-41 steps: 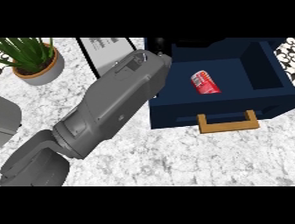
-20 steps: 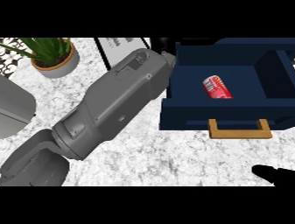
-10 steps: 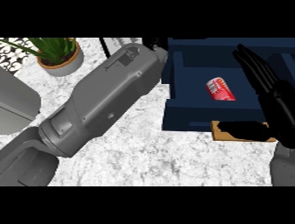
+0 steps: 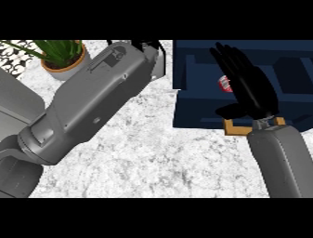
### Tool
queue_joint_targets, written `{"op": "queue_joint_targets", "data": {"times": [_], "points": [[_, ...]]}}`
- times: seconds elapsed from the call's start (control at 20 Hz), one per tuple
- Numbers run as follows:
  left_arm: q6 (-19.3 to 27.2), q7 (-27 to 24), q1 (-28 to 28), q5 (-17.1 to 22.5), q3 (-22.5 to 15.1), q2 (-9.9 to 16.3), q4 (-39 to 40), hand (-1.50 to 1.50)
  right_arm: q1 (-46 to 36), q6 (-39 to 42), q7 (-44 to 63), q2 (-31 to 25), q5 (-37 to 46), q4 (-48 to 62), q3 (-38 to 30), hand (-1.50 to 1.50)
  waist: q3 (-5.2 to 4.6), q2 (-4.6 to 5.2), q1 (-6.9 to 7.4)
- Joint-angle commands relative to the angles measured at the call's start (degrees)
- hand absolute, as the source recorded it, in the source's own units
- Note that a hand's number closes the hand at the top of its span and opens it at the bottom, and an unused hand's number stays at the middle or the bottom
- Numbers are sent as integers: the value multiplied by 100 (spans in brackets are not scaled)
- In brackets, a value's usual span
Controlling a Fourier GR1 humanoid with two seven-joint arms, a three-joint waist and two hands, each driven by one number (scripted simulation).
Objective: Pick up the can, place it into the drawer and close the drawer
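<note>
Red soda can (image 4: 223, 83) sits inside the open dark-blue drawer (image 4: 193, 109), mostly hidden by our right hand (image 4: 251, 90). That hand hovers flat, fingers straight, above the drawer's wooden handle (image 4: 231, 128). Left hand: we can't tell.

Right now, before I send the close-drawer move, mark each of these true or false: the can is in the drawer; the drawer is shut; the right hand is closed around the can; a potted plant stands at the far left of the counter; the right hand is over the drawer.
1. The can is in the drawer. True; only a red sliver shows beside the hand.
2. The drawer is shut. False: it stands open, its wooden handle towards the robot.
3. The right hand is closed around the can. False: its fingers are straight, and it holds nothing.
4. A potted plant stands at the far left of the counter. True.
5. The right hand is over the drawer. True.
</note>
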Motion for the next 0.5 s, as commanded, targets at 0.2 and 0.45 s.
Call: {"op": "queue_joint_targets", "data": {"times": [0.2,0.45], "points": [[183,354,430,-331,29,450,-744,-150,-673,-1250,-89,224,615,2121,-106,-150,2,-9,-35],[48,716,796,-394,-77,941,-1424,-150,-1346,-2034,-79,114,906,3487,-421,-150,4,1,130]]}}
